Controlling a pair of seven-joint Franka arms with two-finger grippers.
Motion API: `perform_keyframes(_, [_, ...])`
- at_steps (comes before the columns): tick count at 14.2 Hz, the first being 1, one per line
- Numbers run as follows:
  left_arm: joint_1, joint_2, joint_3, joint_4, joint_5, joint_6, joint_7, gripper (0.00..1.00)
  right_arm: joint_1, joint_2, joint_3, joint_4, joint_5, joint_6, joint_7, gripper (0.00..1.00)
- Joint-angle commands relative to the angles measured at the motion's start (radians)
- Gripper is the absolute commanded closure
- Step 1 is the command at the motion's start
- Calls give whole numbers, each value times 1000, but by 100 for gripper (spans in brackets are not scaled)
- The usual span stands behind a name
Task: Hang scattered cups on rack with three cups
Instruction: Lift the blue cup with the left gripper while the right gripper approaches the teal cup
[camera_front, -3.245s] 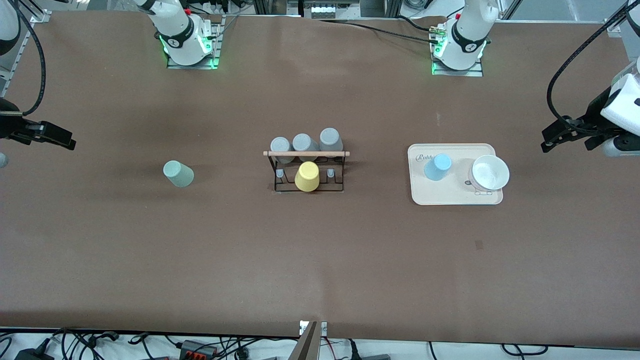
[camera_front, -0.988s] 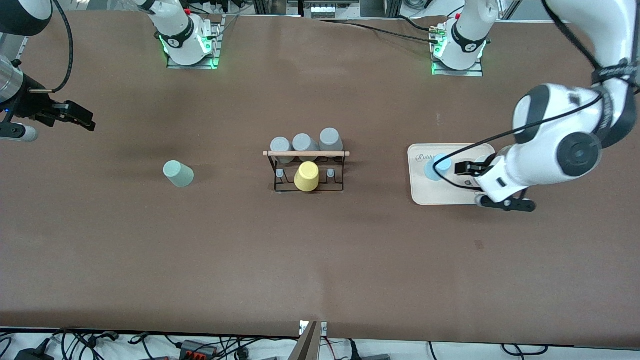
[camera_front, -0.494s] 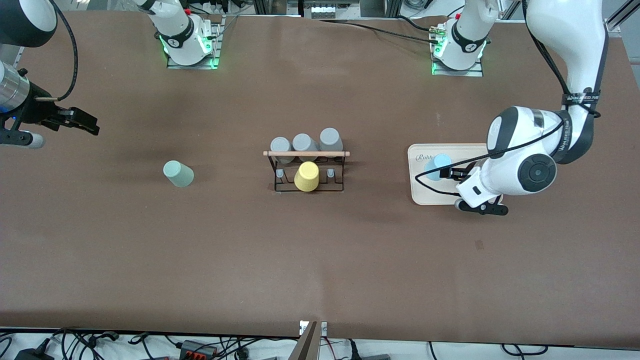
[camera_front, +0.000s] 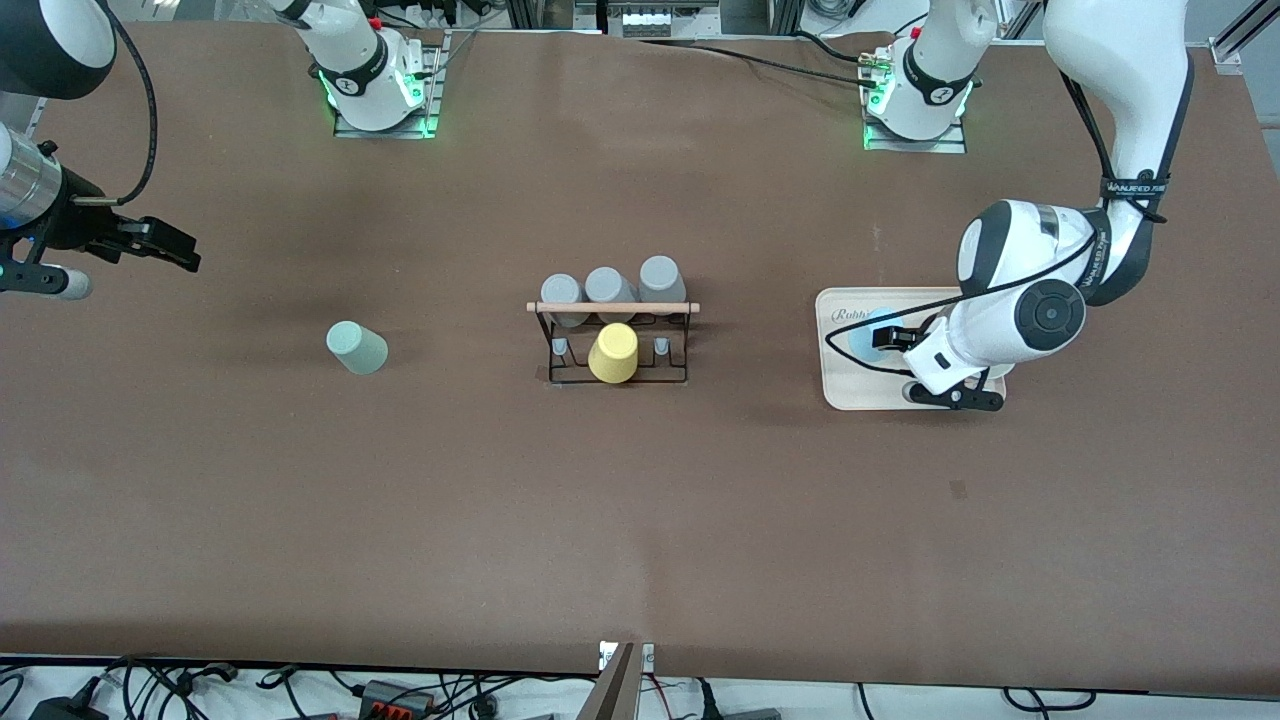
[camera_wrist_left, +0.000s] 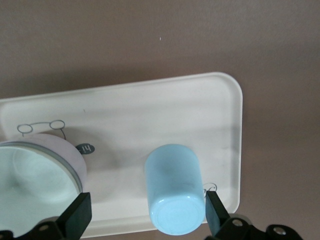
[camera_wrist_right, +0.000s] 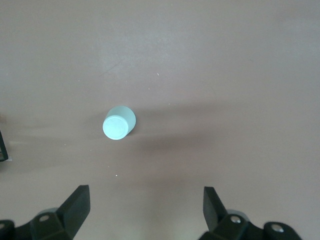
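Left hand (camera_wrist_left: 145, 212) (fingers spread) hovers over blue cup (camera_wrist_left: 174, 187); right hand (camera_wrist_right: 145, 210) open.

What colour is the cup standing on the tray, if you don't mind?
Light blue; the cup shows best in the left wrist view.

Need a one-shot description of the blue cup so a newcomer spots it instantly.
Find the cream tray toward the left arm's end of the table. The light blue cup stands upside down on it beside a white bowl, with the left gripper open above it. It is the only blue cup on the tray.
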Motion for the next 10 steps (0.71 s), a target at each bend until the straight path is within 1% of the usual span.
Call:
perform_keyframes(1, [2, -42, -20, -72, -17, 23, 5, 0, 11, 10, 2, -10, 10, -19, -9, 0])
perform_keyframes(6, [2, -33, -23, -81, -18, 28, 0, 0, 31, 38, 2, -13, 9, -42, -9, 0])
perform_keyframes(10, [2, -4, -24, -81, -20, 31, 0, 0, 43, 36, 3, -33, 9, -42, -9, 0])
